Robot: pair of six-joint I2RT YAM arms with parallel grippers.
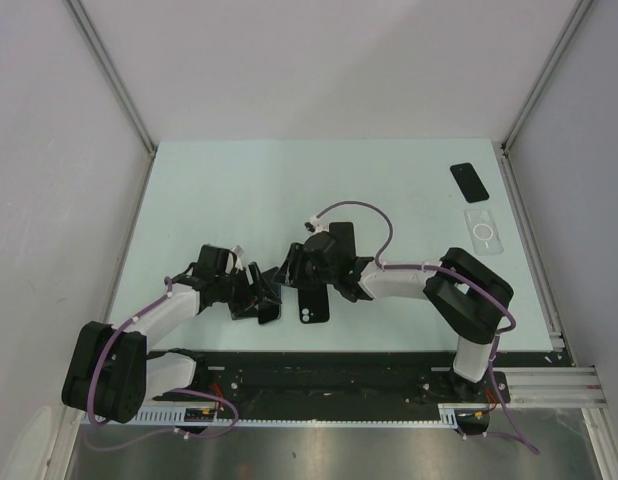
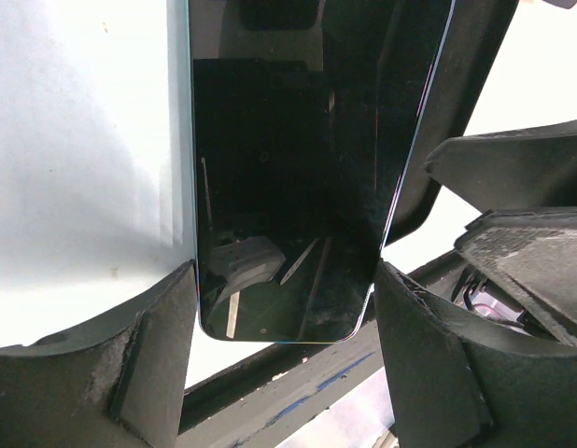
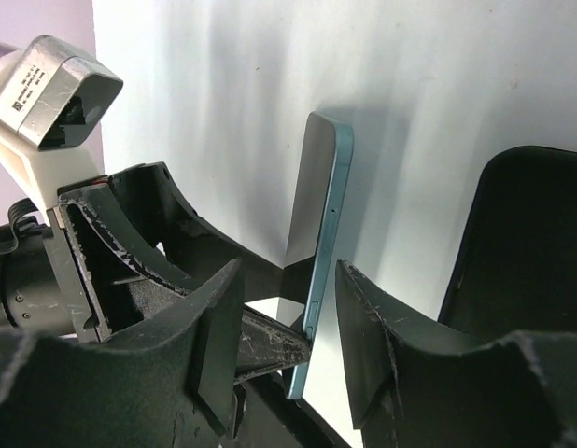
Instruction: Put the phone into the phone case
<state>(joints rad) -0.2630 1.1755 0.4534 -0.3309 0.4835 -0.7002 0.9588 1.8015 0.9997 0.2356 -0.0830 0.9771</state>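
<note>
The phone has a dark glass screen and a light blue edge. My left gripper is shut on its two long sides and holds it up on edge over the table. My right gripper is open. Its fingers stand on either side of the phone's faces, with a gap on the screen side. In the top view the left gripper and the right gripper meet near the table's front middle. The black phone case lies flat just right of them and also shows in the right wrist view.
A second black phone and a clear case with a ring mark lie at the back right, near the table's right edge. The black base rail runs along the near edge just in front of the grippers.
</note>
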